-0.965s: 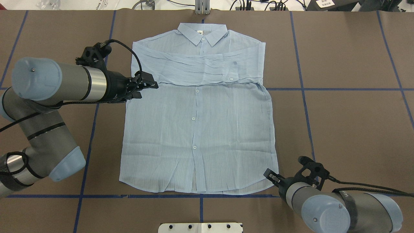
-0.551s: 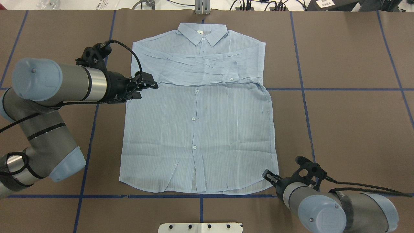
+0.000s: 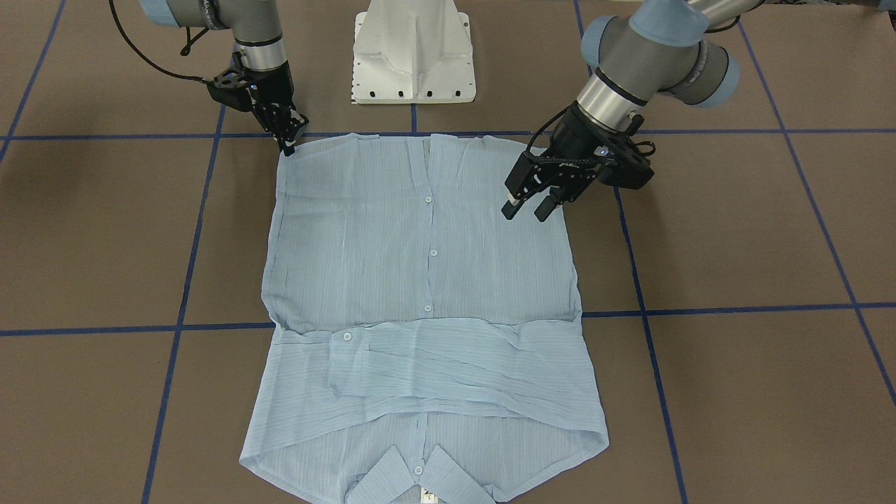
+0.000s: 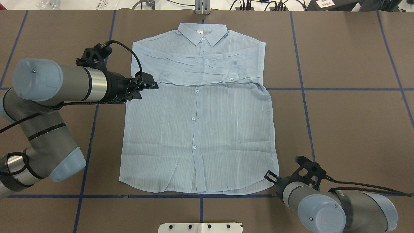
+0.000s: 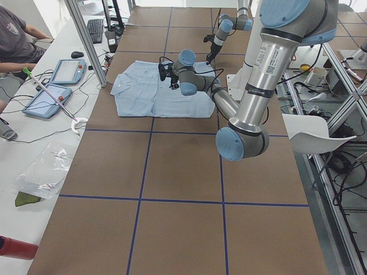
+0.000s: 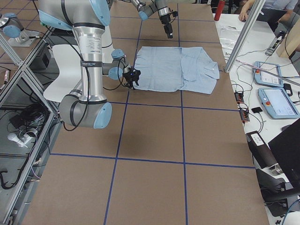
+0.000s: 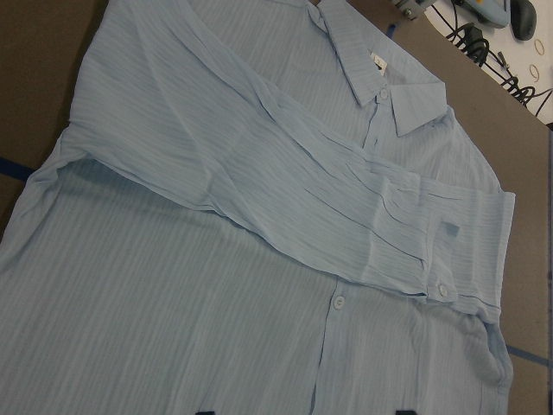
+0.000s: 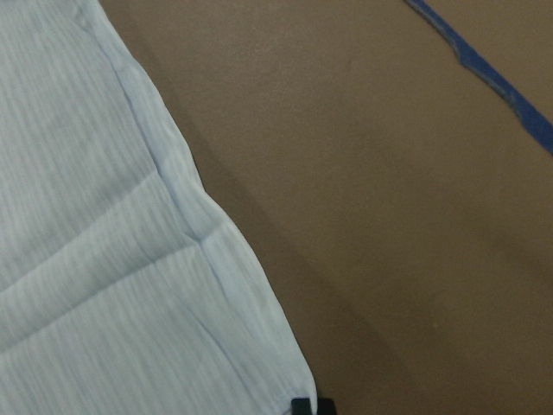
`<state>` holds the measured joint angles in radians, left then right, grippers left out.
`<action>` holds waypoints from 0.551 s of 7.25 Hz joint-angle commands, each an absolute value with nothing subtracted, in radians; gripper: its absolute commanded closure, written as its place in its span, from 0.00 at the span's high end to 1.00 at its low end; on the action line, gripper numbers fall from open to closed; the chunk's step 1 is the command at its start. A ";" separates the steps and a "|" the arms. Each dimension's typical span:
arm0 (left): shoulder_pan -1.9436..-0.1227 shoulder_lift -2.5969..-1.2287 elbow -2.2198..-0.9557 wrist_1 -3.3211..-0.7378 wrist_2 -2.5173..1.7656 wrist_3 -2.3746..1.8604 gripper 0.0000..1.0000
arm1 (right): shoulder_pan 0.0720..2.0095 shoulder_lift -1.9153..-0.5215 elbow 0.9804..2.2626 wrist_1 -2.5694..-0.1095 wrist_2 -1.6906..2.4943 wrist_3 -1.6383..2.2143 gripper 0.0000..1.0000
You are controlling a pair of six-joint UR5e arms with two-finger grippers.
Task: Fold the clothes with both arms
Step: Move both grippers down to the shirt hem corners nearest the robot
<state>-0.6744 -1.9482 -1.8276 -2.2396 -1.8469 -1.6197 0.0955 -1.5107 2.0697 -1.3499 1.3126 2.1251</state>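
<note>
The pale blue shirt point(image 4: 197, 129) lies flat and buttoned side up on the brown table, collar at the far edge, both sleeves folded across the chest point(image 3: 448, 360). My left gripper point(image 4: 148, 90) hovers open well above the shirt's left side, below the folded sleeve; the front-facing view shows its fingers point(image 3: 509, 208) apart. The left wrist view holds mostly the shirt point(image 7: 216, 285). My right gripper point(image 4: 269, 176) points down at the hem's near right corner point(image 3: 283, 150), shut on it. In the right wrist view the hem edge point(image 8: 199, 233) runs into the closed fingertips point(image 8: 309, 406).
The white pedestal base point(image 3: 413, 56) stands at the near edge behind the hem. Blue tape lines point(image 4: 304, 89) grid the table. A metal post point(image 4: 202, 8) rises beyond the collar. A side bench with tablets point(image 5: 66, 71) and a seated person point(image 5: 14, 34) lies past the far edge.
The right arm shifted slightly and its gripper narrowed onto the hem corner. The left arm and the shirt have not moved.
</note>
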 commanded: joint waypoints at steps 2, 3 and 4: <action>-0.673 -1.948 -1.827 -2.240 -1.847 -1.624 0.75 | 0.098 -1.516 2.072 -1.350 1.313 2.125 0.00; -0.670 -1.950 -1.828 -2.240 -1.841 -1.626 0.75 | 0.100 -1.519 2.082 -1.350 1.313 2.123 0.00; -0.629 -1.912 -1.842 -2.238 -1.794 -1.626 0.78 | 0.103 -1.523 2.094 -1.350 1.315 2.123 0.00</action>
<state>-0.6605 -1.9393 -1.8315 -2.2392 -1.8305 -1.6254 0.0998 -1.5184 2.0814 -1.3499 1.3135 2.1236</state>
